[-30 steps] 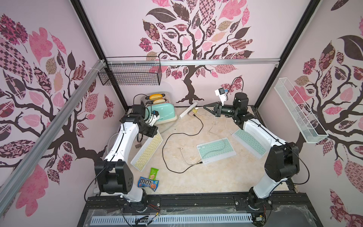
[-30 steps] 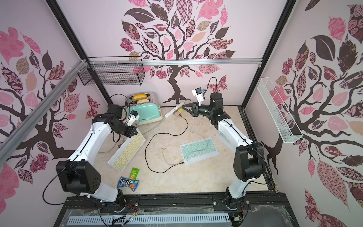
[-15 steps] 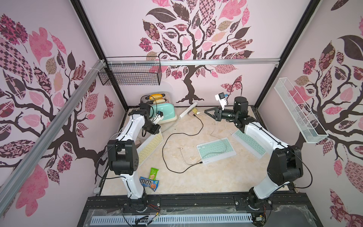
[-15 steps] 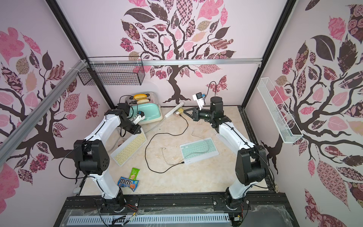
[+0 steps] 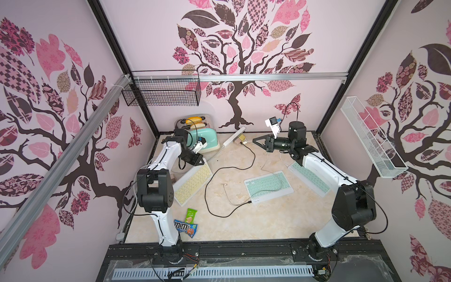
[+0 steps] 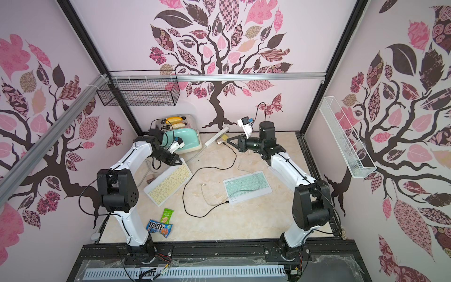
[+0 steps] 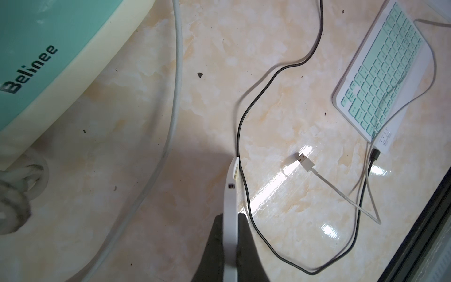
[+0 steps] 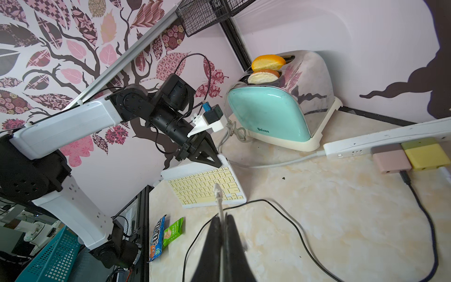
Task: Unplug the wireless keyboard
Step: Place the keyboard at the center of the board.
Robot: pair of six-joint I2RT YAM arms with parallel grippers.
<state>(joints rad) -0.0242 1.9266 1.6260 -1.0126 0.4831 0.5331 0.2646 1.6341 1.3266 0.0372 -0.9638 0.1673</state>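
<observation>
- Pale-yellow-keyed wireless keyboard with a white frame (image 5: 192,182) lay on the left part of the beige marble-look tabletop (image 5: 244,227), just in front of the mint-green toaster (image 5: 206,139).
- Left gripper (image 5: 199,161) was clamped narrow on the keyboard's far edge. The left wrist view showed the thin white edge pinched between both black fingers (image 7: 217,244). Could not tell whether that end was off the table.
- Right gripper (image 8: 220,216) was pinched tight on a thin white cable (image 8: 219,202). The cable's small plug stuck out past the fingertips, in the air and well apart from the yellow keyboard.
- The white cable's other end, a metal USB plug (image 7: 303,160), lay loose on the table.
- Mint-green-keyed keyboard (image 5: 268,186) sat at the table's centre. A black cable (image 7: 238,136) was plugged into its near edge and looped back to a dusty-pink adapter (image 8: 390,160) on the white power strip (image 8: 366,140).
- A second mint-keyed keyboard (image 5: 310,180) lay partly under the right arm.
- Blue M&M's bag (image 5: 186,228) and green snack wrapper (image 5: 190,216) lay near the left arm's base.
</observation>
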